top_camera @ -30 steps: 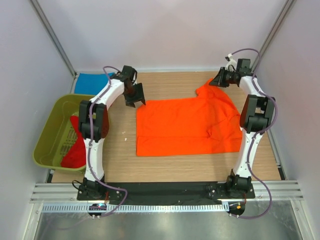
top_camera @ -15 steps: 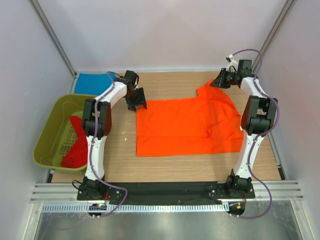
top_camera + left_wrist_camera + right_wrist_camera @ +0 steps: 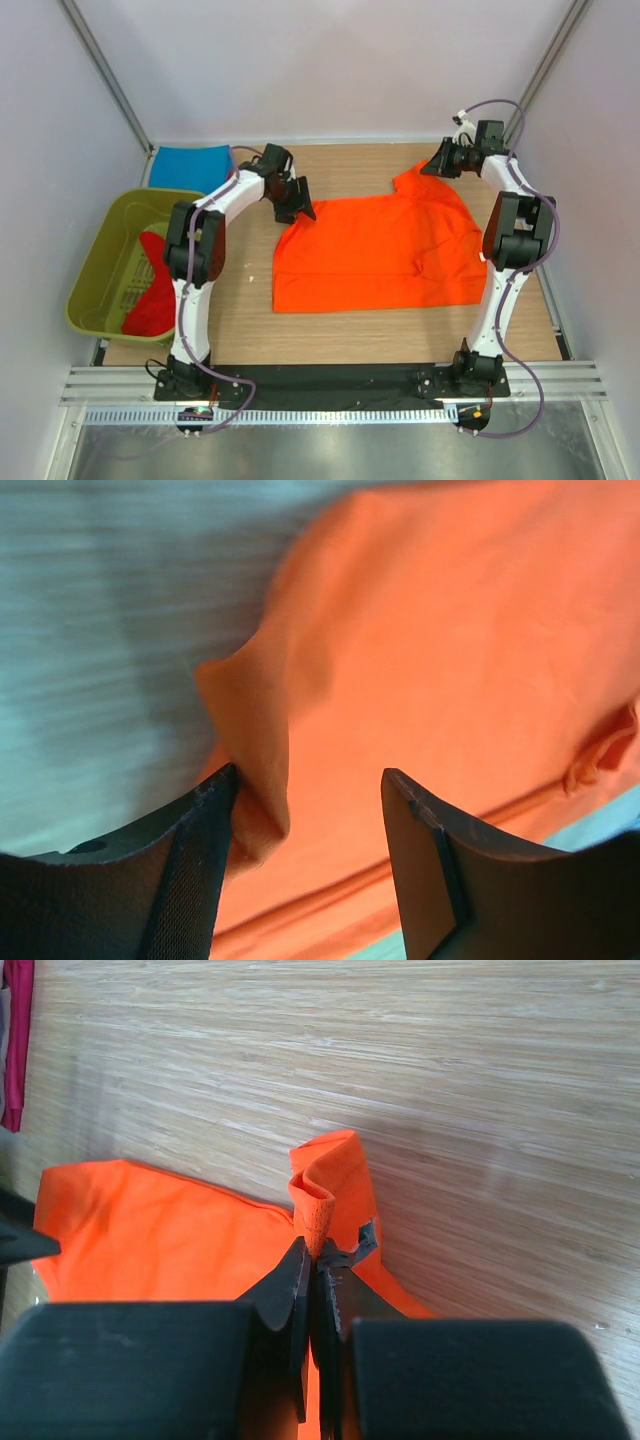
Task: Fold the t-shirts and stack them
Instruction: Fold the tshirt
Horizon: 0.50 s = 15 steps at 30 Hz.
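Left hand shifted right, jaws apart over orange t-shirt; right hand pinches its edge; tub holds red t-shirt.

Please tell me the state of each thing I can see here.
orange t-shirt: mostly flat, far-left corner rumpled
blue t-shirt: lying flat
red t-shirt: crumpled in green tub
green tub: upright, holding red t-shirt
left gripper: open, cloth against one finger
right gripper: shut on orange t-shirt

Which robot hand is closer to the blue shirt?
Left. The left gripper is at the orange t-shirt's far-left corner, a short way right of the blue t-shirt. The right gripper pinches that shirt's far-right edge, much farther away.
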Each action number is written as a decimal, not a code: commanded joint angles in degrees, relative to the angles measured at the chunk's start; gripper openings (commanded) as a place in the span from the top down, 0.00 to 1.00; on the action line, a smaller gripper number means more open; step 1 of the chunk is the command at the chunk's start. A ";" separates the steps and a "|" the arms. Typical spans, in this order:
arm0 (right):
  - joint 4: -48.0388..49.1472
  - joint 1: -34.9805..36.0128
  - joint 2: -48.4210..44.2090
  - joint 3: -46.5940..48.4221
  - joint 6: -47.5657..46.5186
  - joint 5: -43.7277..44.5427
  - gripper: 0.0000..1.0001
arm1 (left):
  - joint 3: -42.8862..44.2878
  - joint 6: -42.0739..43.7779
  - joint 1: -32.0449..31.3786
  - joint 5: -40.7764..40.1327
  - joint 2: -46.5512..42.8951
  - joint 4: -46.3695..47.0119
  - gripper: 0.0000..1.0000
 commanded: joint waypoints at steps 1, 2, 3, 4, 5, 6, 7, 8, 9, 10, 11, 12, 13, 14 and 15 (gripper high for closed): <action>1.47 0.10 -4.09 0.12 -0.58 -0.05 0.97 | -0.69 0.17 -2.05 0.64 -7.03 2.84 0.40; 1.39 0.18 -4.09 -0.06 -0.75 0.04 0.97 | -1.13 0.17 -2.40 -0.14 -7.39 2.84 0.40; 1.39 0.18 -4.18 0.03 -0.84 0.04 0.97 | -1.30 0.17 -2.75 -0.67 -7.65 2.84 0.40; 1.21 0.18 -4.09 0.12 -1.02 0.13 0.97 | -1.39 0.17 -2.93 -1.03 -7.83 2.58 0.41; 1.04 0.18 -4.00 0.21 -1.19 0.13 0.97 | -1.39 0.17 -3.02 -1.03 -8.18 2.32 0.41; 0.86 0.18 -3.91 0.55 -1.37 0.13 0.97 | -1.83 0.34 -3.02 -0.86 -8.35 2.23 0.42; 0.51 0.18 -3.83 0.73 -1.46 -0.05 0.97 | -1.92 0.43 -3.02 -0.77 -8.53 2.14 0.42; 0.42 0.18 -3.65 0.99 -1.37 0.04 0.97 | -2.18 0.43 -3.11 -1.20 -8.97 2.14 0.42; 0.42 0.18 -3.56 1.00 -1.37 0.04 0.97 | -2.45 0.61 -3.11 -1.29 -9.15 2.14 0.42; 0.25 0.18 -3.56 1.00 -1.28 -0.05 0.97 | -2.54 0.70 -3.02 -1.29 -9.41 2.14 0.42; 0.24 0.18 -3.47 1.17 -1.28 0.04 0.97 | -2.54 0.96 -3.11 -1.38 -9.50 2.14 0.42; 0.24 0.18 -3.39 1.17 -1.28 0.04 0.97 | -2.45 1.05 -3.11 -2.25 -9.76 1.97 0.42; 0.24 0.18 -3.39 1.26 -1.28 -0.05 0.97 | -1.93 1.74 -3.02 -3.31 -9.76 1.62 0.42; 0.16 0.18 -3.47 1.35 -1.28 -0.13 0.97 | -1.49 2.19 -3.11 -4.62 -9.68 1.00 0.42; 0.16 0.18 -3.39 1.35 -1.28 -0.22 0.97 | -0.87 2.63 -3.11 -6.03 -9.33 -0.31 0.42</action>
